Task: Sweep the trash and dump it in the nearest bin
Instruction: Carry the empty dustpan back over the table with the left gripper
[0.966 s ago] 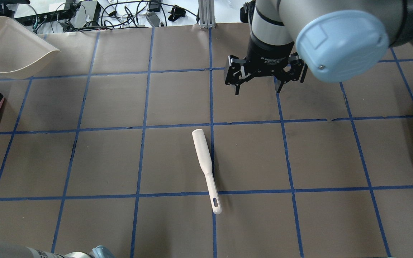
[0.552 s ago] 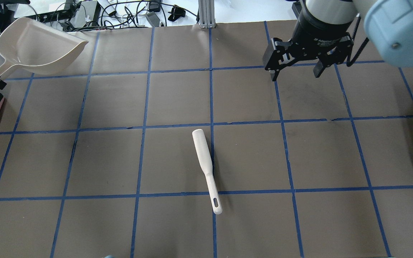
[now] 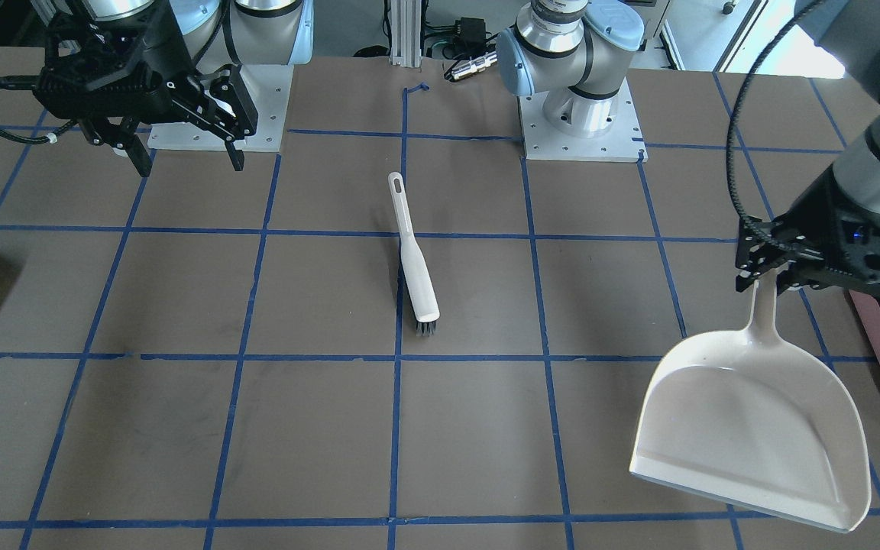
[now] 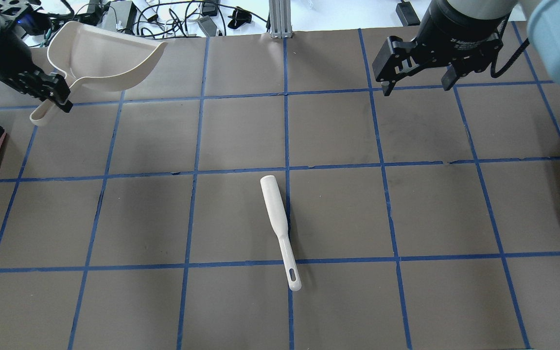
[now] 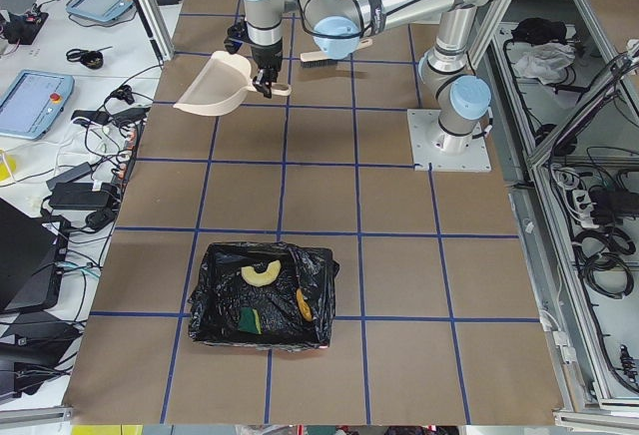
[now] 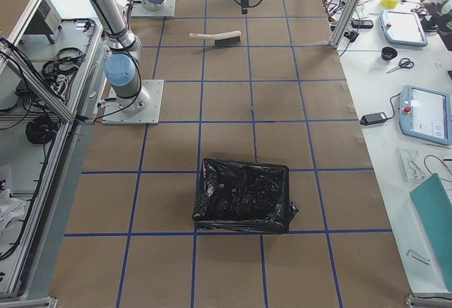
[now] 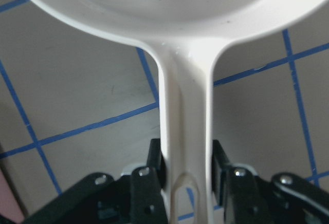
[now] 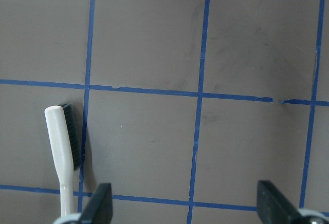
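White print on the right gripper (image 4: 417, 87) body, likely "Adaptive Gripper", but it's blurry. Nothing else legible.

Silver-grey tubular arms (image 3: 879, 164), pale-blue round joint caps (image 3: 512, 61), square screw-dotted metal base plates (image 3: 616, 145); a ribbed black cable (image 3: 732, 145) runs to the black left gripper (image 3: 767, 284).

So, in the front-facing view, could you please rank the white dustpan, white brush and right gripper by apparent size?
1. White plastic dustpan, held aloft nearer the camera, clearly largest.
2. Black right gripper, jaws open, also aloft.
3. Slim white long-handled brush, flat on the table.
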Robot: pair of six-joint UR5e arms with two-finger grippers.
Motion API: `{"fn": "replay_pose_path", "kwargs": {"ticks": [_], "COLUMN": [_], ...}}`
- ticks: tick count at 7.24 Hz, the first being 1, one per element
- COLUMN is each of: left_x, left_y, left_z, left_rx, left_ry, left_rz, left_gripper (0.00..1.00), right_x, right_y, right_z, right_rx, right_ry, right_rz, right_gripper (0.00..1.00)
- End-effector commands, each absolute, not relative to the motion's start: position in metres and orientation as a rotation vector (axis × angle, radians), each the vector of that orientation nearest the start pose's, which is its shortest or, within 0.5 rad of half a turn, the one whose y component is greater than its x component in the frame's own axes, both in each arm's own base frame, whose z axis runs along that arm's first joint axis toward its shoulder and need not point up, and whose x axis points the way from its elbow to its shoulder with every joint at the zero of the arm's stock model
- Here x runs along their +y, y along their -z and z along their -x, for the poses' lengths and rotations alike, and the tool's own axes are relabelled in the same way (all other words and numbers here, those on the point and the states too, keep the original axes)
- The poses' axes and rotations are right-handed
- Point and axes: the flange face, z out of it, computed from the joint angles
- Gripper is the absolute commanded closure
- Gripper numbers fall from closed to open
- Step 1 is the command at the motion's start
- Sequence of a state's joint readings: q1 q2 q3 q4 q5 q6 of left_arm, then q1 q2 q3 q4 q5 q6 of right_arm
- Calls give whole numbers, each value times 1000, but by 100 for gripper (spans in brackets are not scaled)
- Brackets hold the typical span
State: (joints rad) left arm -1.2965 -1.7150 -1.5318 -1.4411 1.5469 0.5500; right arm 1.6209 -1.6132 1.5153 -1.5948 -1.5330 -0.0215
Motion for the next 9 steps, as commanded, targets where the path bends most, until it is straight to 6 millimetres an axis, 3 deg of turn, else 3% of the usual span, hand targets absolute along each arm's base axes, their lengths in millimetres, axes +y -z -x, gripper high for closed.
{"fn": "replay_pose_path", "kwargs": {"ticks": [1, 3, 4, 5, 7, 9], "left_x": [-572, -564, -563, -564, -566, -582], "left_y": [-437, -425, -409, -398, -394, -372], "left_z": [72, 151, 178, 200, 262, 281], "left_rx": [3150, 3156, 3167, 3208, 3209, 3264], "left_ry": [32, -5, -56, -90, -84, -77], "left_rz": [-282, -255, -305, -236, -315, -268], "left_gripper": [100, 100, 100, 100, 100, 100], "right_x": [-474, -474, -474, -474, -474, -475], "right_y": [-538, -538, -537, -538, -538, -537], "right_z": [-159, -156, -156, -157, -156, -155], "right_rx": [3109, 3152, 3152, 3148, 3147, 3149], "right_ry": [171, 170, 170, 177, 174, 172], "right_rz": [93, 107, 119, 117, 115, 110], "right_gripper": [0, 0, 0, 0, 0, 0]}}
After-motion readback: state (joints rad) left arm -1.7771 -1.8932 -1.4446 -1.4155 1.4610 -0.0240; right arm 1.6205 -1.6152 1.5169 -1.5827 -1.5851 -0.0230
